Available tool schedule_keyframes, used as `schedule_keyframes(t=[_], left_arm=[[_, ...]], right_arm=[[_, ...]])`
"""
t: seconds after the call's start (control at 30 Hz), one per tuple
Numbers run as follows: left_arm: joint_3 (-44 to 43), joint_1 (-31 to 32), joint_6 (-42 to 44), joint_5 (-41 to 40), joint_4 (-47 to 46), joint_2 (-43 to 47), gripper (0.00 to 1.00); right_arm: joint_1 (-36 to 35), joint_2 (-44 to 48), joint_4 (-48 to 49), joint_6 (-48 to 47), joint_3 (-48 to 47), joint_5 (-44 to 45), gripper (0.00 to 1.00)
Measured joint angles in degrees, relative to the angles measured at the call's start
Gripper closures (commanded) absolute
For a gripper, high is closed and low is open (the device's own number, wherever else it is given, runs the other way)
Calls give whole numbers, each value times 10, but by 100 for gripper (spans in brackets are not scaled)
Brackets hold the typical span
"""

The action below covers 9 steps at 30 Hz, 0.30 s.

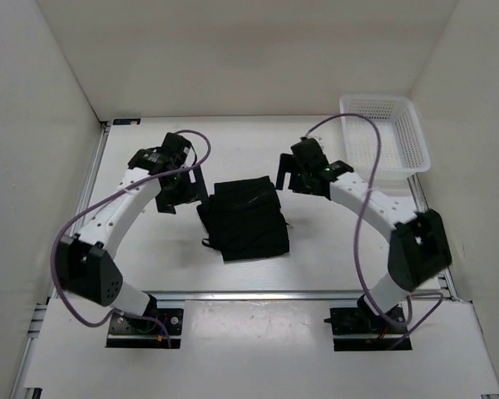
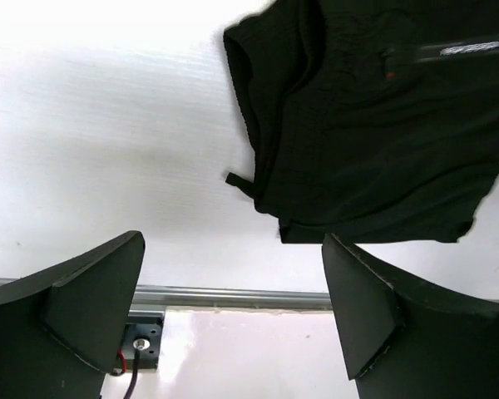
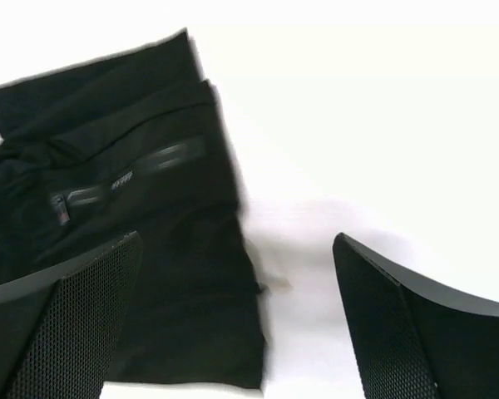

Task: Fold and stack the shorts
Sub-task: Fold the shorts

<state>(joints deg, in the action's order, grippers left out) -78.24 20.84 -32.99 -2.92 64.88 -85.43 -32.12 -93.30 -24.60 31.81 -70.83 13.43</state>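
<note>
Shorts of soft, matt black cloth lie folded into a thick, almost square bundle in the middle of the smooth white table. A small strip of cloth sticks out at one edge. The left gripper and the right gripper stand one at each side of the bundle, both with fingers spread wide and holding nothing. A white plastic lattice basket sits at the far right corner.

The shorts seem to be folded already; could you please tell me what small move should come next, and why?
Probably lower the right gripper onto the nearest edge of the shorts and close. The shorts lie folded between it and the left gripper, both open and empty, and the right wrist view shows that edge between its jaws.
</note>
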Motion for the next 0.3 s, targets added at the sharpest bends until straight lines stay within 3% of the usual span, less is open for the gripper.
schedule_keyframes(t=[0.3], left_arm=[[-6,0,-9,-58,-15,187,0]], right_arm=[[20,326,-175,-7,16,197,0]])
